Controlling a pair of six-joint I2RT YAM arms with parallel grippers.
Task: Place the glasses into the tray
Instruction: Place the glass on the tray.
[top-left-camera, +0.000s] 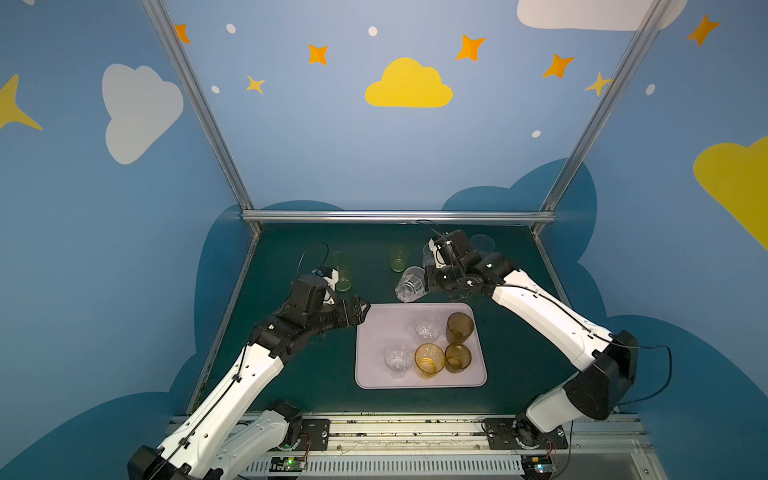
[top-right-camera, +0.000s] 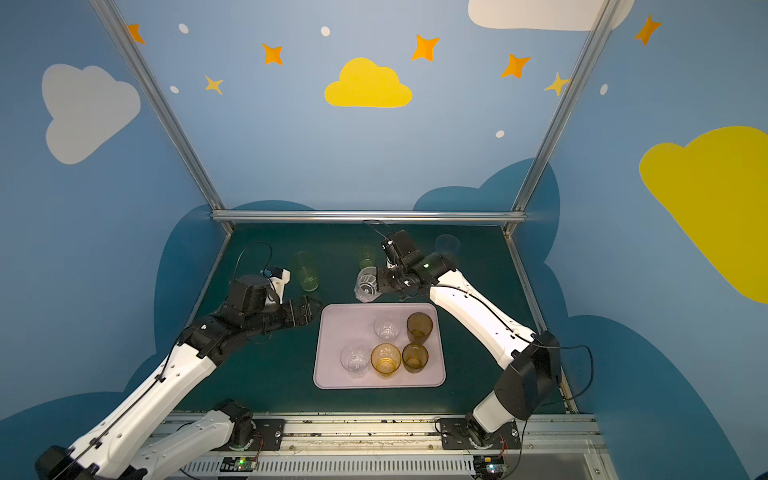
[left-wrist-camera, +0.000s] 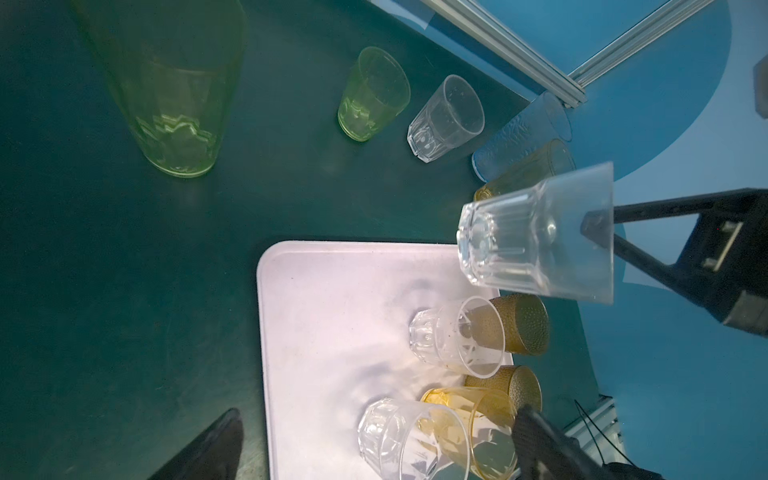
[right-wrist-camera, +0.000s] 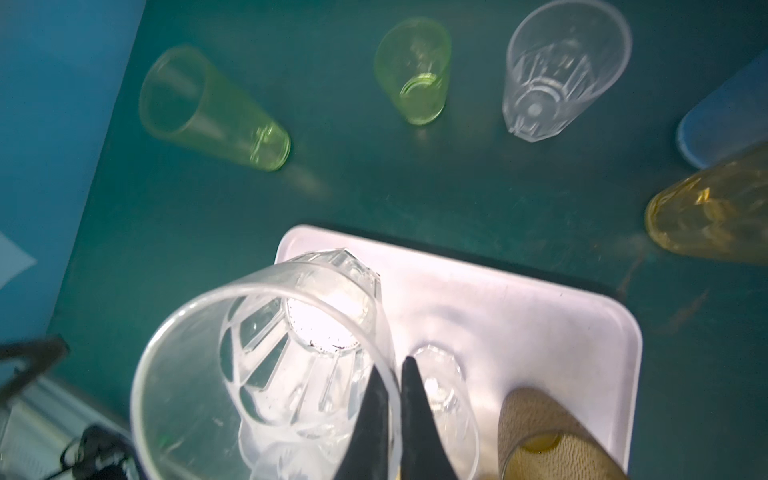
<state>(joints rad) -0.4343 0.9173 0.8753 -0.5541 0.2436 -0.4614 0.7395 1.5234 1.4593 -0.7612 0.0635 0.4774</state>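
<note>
The pale lilac tray (top-left-camera: 386, 328) (left-wrist-camera: 324, 311) holds two clear faceted glasses (top-left-camera: 427, 330) (top-left-camera: 398, 361), a short amber one (top-left-camera: 429, 359) and two brown ones (top-left-camera: 460, 328) (top-left-camera: 457, 357). My right gripper (top-left-camera: 429, 281) (right-wrist-camera: 393, 365) is shut on the rim of another clear faceted glass (top-left-camera: 409, 284) (right-wrist-camera: 266, 353), tilted above the tray's far left corner. My left gripper (top-left-camera: 361, 309) (left-wrist-camera: 380, 415) stands open and empty beside that corner. On the mat behind stand a tall green glass (top-left-camera: 343, 270), a short green one (top-left-camera: 399, 257), a clear one (right-wrist-camera: 561, 70), a pale blue one (top-left-camera: 482, 243) and a tall amber one (right-wrist-camera: 715, 216).
An aluminium frame rail (top-left-camera: 399, 216) and blue walls close the back and sides of the green mat (top-left-camera: 291, 374). The arms' mounting rail (top-left-camera: 395, 432) runs along the front edge.
</note>
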